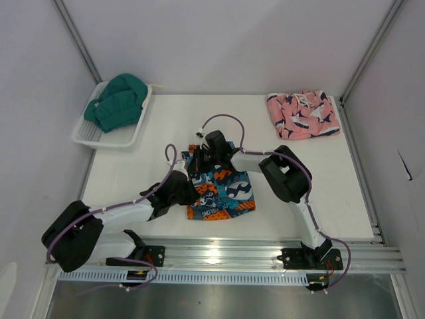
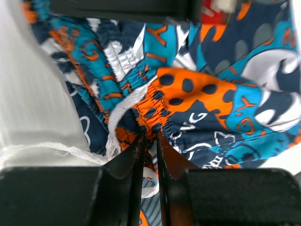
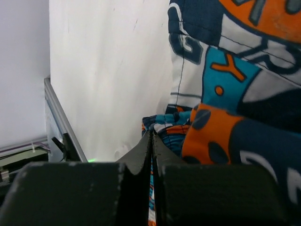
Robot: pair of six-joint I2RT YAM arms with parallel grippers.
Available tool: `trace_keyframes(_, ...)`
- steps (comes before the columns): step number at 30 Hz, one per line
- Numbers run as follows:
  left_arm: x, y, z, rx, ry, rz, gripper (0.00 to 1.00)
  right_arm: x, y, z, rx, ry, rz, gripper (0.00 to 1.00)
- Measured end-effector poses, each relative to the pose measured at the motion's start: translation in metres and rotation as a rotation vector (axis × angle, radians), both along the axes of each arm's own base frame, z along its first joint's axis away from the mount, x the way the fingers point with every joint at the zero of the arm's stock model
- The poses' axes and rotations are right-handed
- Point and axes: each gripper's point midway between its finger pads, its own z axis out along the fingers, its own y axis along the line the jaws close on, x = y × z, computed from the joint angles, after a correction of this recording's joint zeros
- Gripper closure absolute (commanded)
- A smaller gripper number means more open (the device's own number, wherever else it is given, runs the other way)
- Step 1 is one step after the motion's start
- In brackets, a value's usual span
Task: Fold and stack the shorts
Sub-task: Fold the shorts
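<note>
Table (image 1: 166, 119): basket (image 1: 130, 133) holds green garment (image 1: 118, 101) (patchwork shorts (image 1: 226, 193) outside).

A white table (image 1: 219, 113) fills the centre of the overhead view, evenly lit. Pale grey walls close it in: back wall (image 1: 219, 40) at the top, side walls left (image 1: 33, 100) and right (image 1: 392, 166). Aluminium struts (image 1: 76, 40) slant into the upper corners. A shiny metal rail (image 1: 226, 256) crosses the bottom edge. A white basket (image 1: 99, 138) sits at the upper left.

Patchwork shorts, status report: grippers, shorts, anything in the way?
Left gripper pinching waistband of patchwork shorts. Right gripper shut on their left edge. Pink shorts far right, clear of both arms.
</note>
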Motion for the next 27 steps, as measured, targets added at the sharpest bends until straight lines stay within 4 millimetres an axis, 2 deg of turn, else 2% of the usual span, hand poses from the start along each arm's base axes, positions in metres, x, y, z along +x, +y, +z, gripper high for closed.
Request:
trace_keyframes(8,-0.007,-0.006,-0.011,0.032,-0.032,-0.015,0.84,0.012,0.021,-0.011,0.075,0.016,0.028,0.99)
trace_keyframes(12,-0.009,-0.007,-0.011,0.026,-0.053,-0.019,0.84,0.025,0.020,-0.009,0.088,0.006,0.011,0.91)
trace_keyframes(16,-0.012,-0.006,-0.009,0.019,-0.059,-0.025,0.81,0.048,0.008,0.000,0.091,-0.003,-0.014,0.53)
trace_keyframes(18,-0.014,-0.004,-0.006,0.018,-0.062,-0.027,0.79,0.059,-0.002,0.004,0.076,-0.016,-0.027,0.45)
trace_keyframes(19,-0.015,-0.004,-0.003,0.015,-0.065,-0.029,0.77,0.063,-0.010,0.009,0.059,-0.027,-0.030,0.38)
trace_keyframes(22,-0.019,0.000,0.005,0.020,-0.071,-0.036,0.73,0.071,-0.037,0.033,-0.004,-0.063,-0.047,0.28)
trace_keyframes(24,-0.018,0.001,0.014,0.026,-0.077,-0.042,0.72,0.078,-0.056,0.062,-0.023,-0.110,-0.072,0.24)
trace_keyframes(27,-0.010,0.000,0.030,0.014,-0.096,-0.042,0.70,0.086,-0.093,0.117,-0.007,-0.214,-0.123,0.22)
